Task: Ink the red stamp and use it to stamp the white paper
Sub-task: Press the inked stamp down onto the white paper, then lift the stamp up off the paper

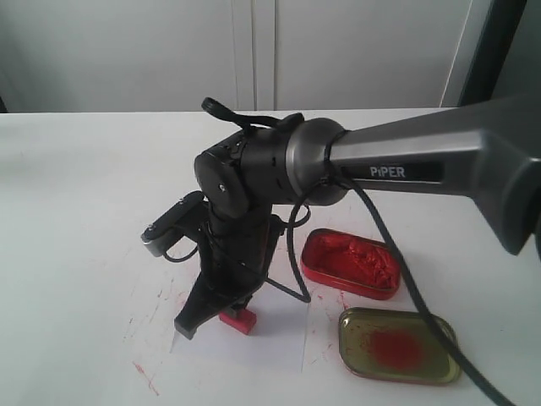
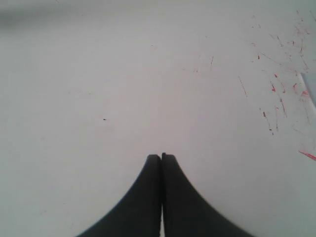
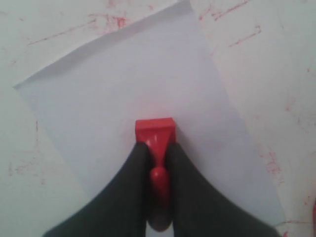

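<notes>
right gripper clamps the stamp, base down on the paper. left gripper has its jaws together

Bright diffuse light, washed-out whites; soft shadows; all views slightly blurred.

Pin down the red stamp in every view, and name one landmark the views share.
Exterior: stamp low, left of centre, over the paper.
Left wrist: not in it.
Right wrist: stamp at centre, handle pinched by the right gripper.
Shared landmark: the paper, in the exterior and right wrist views.
</notes>
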